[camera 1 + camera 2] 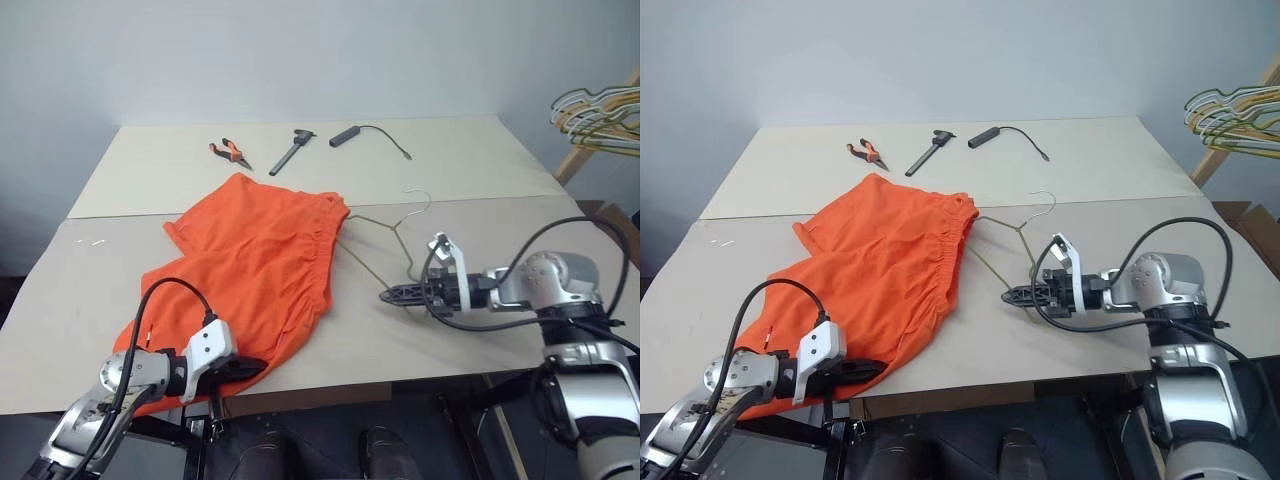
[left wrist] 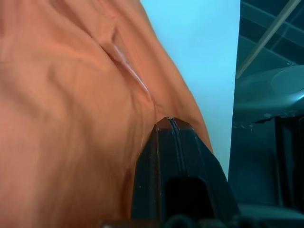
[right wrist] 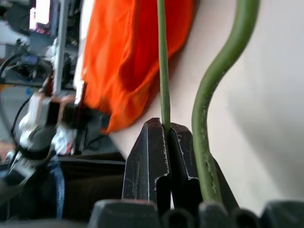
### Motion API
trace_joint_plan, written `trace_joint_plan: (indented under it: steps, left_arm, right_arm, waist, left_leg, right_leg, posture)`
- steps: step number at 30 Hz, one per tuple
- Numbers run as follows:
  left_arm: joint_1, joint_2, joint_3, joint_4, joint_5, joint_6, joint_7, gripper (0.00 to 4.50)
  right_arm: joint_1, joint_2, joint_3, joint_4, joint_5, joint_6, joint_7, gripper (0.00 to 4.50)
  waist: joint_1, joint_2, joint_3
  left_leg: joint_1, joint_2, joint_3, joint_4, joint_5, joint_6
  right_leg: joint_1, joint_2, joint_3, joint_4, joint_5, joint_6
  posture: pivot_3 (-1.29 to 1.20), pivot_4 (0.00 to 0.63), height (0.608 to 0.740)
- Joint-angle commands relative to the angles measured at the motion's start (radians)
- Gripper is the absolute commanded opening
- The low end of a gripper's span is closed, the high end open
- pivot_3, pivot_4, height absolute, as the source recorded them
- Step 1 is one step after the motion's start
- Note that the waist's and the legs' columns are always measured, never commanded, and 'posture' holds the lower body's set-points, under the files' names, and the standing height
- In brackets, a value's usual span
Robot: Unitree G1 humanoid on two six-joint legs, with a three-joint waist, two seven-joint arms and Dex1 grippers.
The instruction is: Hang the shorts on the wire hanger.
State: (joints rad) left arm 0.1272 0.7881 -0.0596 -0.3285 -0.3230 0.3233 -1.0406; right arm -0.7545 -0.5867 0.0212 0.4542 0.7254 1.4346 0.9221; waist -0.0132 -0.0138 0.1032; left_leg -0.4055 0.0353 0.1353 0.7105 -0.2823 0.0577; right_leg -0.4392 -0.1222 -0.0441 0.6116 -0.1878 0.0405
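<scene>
Spanning the frame: the pale beige worktop [image 1: 480, 170] runs from the upper centre down to the lower edge, with a seam across it at mid-height.
Shorts: the shorts [image 1: 255, 265] are bright orange soft fabric, lying flat and rumpled left of centre; the gathered elastic waistband runs down their right edge, and one leg reaches down to the worktop's near edge at lower left.
Wire hanger: the wire hanger [image 1: 383, 238] is thin dull olive-grey wire, triangular, with its curved hook up toward the centre right; its left corner lies at or under the waistband, and its right side reaches down to the right claw.
Left claw: the left claw [image 1: 243, 368], at lower left, has its black fingers pressed together on the lower hem of the shorts; in the left wrist view the orange cloth puckers right at the closed tips.
Right claw: the right claw [image 1: 1012, 295], right of centre and pointing left, is pinching a strand of the hanger wire; the right wrist view shows the wire running straight into the closed tips, with a second bent strand just beside them.
Hanger bunch: yellow, green and white hangers [image 1: 600, 118] hang at the upper right edge.
Small items, upper centre: orange-handled pliers [image 1: 230, 152], a dark hand tool [image 1: 292, 150] and a thin black cable with a cylindrical handle [image 1: 345, 135], all just clear of or beyond the shorts.
</scene>
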Motion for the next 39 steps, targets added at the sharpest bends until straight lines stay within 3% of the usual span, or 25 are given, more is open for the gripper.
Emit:
trace_joint_plan:
  steps: [1, 7, 13, 17, 24, 31, 36, 39]
  left_arm:
    - [0.01, 0.004, 0.005, -0.016, -0.008, 0.002, -0.002, 0.02]
    - [0.005, 0.013, 0.085, -0.042, -0.038, -0.009, 0.013, 0.02]
    - [-0.245, 0.097, 0.35, -0.105, -0.408, 0.176, -0.044, 0.02]
    - [-0.419, 0.162, 0.396, -0.051, -0.511, 0.228, -0.088, 0.02]
    - [-0.671, 0.204, 0.343, 0.127, -0.456, 0.194, -0.157, 0.02]
    - [-0.924, 0.276, 0.217, 0.459, -0.248, -0.007, -0.366, 0.02]
    - [-1.09, 0.267, 0.106, 0.686, -0.097, -0.19, -0.522, 0.02]
    - [-1.16, 0.282, -0.009, 0.768, -0.091, -0.274, -0.572, 0.02]
  right_arm:
    - [-0.051, 0.038, -0.027, 0.072, -0.038, -0.053, -0.03, 0.0]
    - [-0.051, 0.056, -0.079, 0.039, -0.048, -0.065, -0.066, 0.0]
    - [0.02, 0.024, -0.102, -0.216, -0.012, -0.061, -0.056, 0.0]
    - [0.059, 0.049, -0.079, -0.346, -0.029, -0.152, -0.074, 0.0]
    - [0.115, 0.048, 0.064, -0.539, -0.17, -0.444, -0.067, 0.0]
    - [0.061, -0.032, 0.221, -0.63, -0.323, -0.687, 0.048, 0.0]
    - [-0.016, -0.07, 0.305, -0.64, -0.399, -0.73, 0.109, 0.0]
    - [-0.069, -0.081, 0.342, -0.629, -0.427, -0.711, 0.139, 0.0]
  waist:
    - [0.0, 0.0, 0.0]
    - [0.002, 0.0, 0.0]
    - [0.013, 0.0, 0.0]
    - [0.006, 0.0, 0.0]
    - [-0.001, 0.0, 0.0]
    - [-0.004, 0.0, 0.0]
    - [-0.008, -0.001, 0.0]
    - [-0.009, -0.001, 0.0]
  left_leg:
    - [0.0, 0.0, 0.0, 0.0, 0.001, -0.001]
    - [-0.001, 0.0, 0.0, 0.0, 0.001, -0.002]
    - [-0.002, 0.001, -0.003, 0.0, 0.001, -0.002]
    - [-0.001, -0.001, -0.002, 0.0, 0.002, -0.004]
    - [-0.001, -0.001, 0.004, 0.0, 0.004, -0.007]
    - [-0.001, 0.0, 0.006, 0.0, 0.005, -0.009]
    - [-0.002, 0.001, 0.007, 0.0, 0.005, -0.009]
    - [-0.002, 0.002, 0.007, 0.001, 0.005, -0.009]
  right_leg:
    - [0.0, 0.0, 0.0, 0.0, 0.0, 0.0]
    - [0.0, 0.0, 0.0, 0.0, 0.0, 0.0]
    - [0.0, 0.0, -0.002, 0.001, 0.0, 0.0]
    - [0.001, 0.0, -0.001, 0.0, 0.0, 0.001]
    - [0.001, 0.003, -0.001, 0.0, -0.001, 0.002]
    - [0.0, 0.004, -0.001, 0.0, -0.001, 0.002]
    - [0.0, 0.006, -0.001, 0.0, -0.001, 0.002]
    - [0.0, 0.006, -0.001, 0.0, -0.001, 0.002]
  posture:
    - [0.03, 0.077, 0.74]
    - [0.05, 0.079, 0.74]
    - [0.05, 0.081, 0.74]
    - [0.05, 0.077, 0.74]
    - [0.04, 0.065, 0.74]
    - [0.0, 0.057, 0.74]
    - [-0.02, 0.056, 0.74]
    - [-0.02, 0.054, 0.74]
